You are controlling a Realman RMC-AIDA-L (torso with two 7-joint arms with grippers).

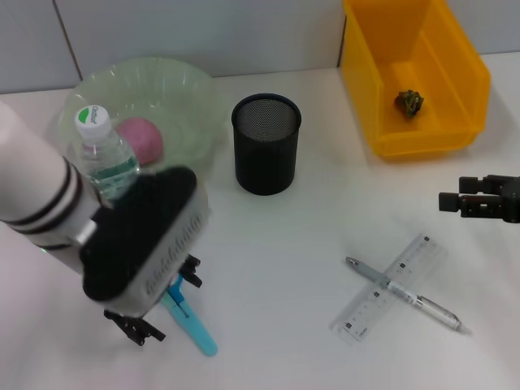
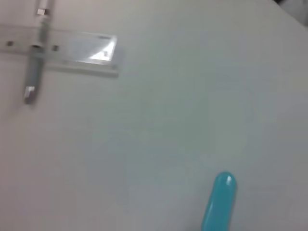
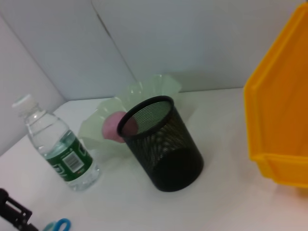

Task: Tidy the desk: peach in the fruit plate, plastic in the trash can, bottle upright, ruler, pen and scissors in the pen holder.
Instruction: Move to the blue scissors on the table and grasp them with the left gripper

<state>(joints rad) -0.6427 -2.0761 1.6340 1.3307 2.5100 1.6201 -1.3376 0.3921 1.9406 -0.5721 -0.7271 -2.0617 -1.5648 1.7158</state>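
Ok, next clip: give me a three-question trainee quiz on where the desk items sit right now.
1. True or false: the pen lies across the ruler.
2. Multiple choice: what is inside the pen holder? A) scissors B) ruler C) nothing visible
3. Fill in: the peach is in the ____.

Key
1. True; the two form a cross on the table.
2. C; the scissors lie on the table under the left claw; the right claw hovers beside the yellow bin.
3. Fruit plate, behind the upright bottle.

Bright even light, soft shadows; left wrist view blurred.
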